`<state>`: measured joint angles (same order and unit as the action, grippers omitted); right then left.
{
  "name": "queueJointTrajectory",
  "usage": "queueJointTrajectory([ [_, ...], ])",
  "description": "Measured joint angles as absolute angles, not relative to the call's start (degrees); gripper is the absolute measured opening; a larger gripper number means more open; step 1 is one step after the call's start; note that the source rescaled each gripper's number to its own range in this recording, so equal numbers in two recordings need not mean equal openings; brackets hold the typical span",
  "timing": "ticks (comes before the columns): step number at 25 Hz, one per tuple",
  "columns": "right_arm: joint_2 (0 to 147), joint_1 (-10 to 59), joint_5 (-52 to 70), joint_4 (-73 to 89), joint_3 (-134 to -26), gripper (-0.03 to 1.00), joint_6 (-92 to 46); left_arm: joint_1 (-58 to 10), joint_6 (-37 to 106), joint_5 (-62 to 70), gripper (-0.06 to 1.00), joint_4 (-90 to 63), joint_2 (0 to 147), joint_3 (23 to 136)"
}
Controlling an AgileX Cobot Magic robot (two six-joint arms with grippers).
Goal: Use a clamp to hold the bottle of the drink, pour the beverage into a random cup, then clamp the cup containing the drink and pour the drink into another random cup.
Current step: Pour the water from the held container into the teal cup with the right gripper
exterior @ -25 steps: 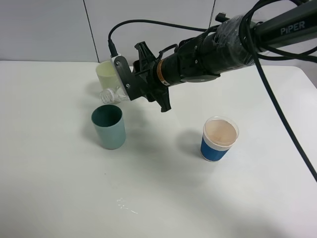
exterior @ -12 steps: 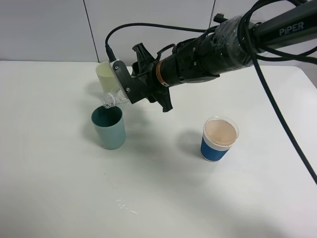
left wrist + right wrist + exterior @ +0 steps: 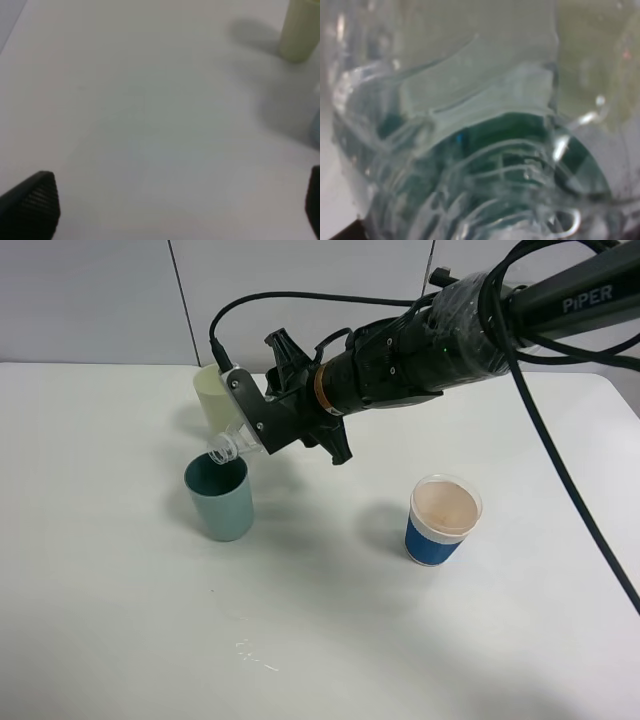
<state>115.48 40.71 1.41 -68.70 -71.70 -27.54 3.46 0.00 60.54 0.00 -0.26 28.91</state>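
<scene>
Exterior high: claw [image 3: 244,426] holds bottle [image 3: 228,443] over teal cup [image 3: 222,504].

Right claw [image 3: 245,430] hides most of the bottle [image 3: 226,446]; only the neck shows. Pale yellow-green tumbler [image 3: 299,30] blurred, cut by frame edge. Left claw [image 3: 172,207] fingers [image 3: 31,207] cropped.

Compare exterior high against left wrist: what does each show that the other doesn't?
Exterior high only: the right gripper shut on the bottle, which is tilted with its mouth over the teal tumbler, and the blue-and-white cup standing apart to the right.
Left wrist only: the left gripper, open and holding nothing, with its black fingertips above bare table. A blurred bluish sliver at the frame edge may be the teal tumbler.
Both: the pale yellow-green tumbler, upright, and the white table.
</scene>
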Motion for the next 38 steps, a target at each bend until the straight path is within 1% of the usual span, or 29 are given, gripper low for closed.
queueJointTrajectory([
  [8,115.48,40.83,1.41,-69.69,-74.64,0.01,-27.54,3.46,0.00,60.54,1.00,0.00,-0.26,28.91],
  [23,115.48,40.94,1.52,-73.69,-74.69,0.01,-27.77,3.46,0.00,60.54,1.00,0.00,-0.26,28.91],
  [38,115.48,40.94,1.41,-74.69,-74.69,0.01,-32.43,3.46,0.32,60.54,1.00,0.00,-0.26,28.91],
])
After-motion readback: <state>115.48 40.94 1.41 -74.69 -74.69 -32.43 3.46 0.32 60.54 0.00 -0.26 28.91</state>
